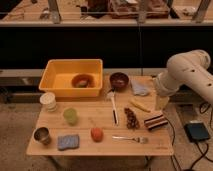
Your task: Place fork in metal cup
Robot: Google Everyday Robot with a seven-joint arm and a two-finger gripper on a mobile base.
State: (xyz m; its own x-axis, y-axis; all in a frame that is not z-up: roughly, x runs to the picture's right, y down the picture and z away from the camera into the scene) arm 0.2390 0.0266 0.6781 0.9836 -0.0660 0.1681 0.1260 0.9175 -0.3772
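The fork (129, 138) is slim and silver and lies flat near the table's front edge, right of centre, tines pointing right. The metal cup (42, 135) stands upright at the front left corner. It is far to the left of the fork, with an orange fruit and a blue sponge between them. My white arm (185, 74) comes in from the right. My gripper (161, 102) hangs at the table's right edge, above and behind the fork. It is not touching the fork or the cup.
On the wooden table (100, 147) stand a yellow bin (55, 75) holding a brown bowl, a dark red bowl (119, 80), a white paper cup (48, 101) and a green cup (70, 116). Also there: a white-headed utensil (113, 107), blue sponge (68, 142), orange fruit (96, 134), dark cluster (131, 118), striped box (155, 121), cloth (140, 89).
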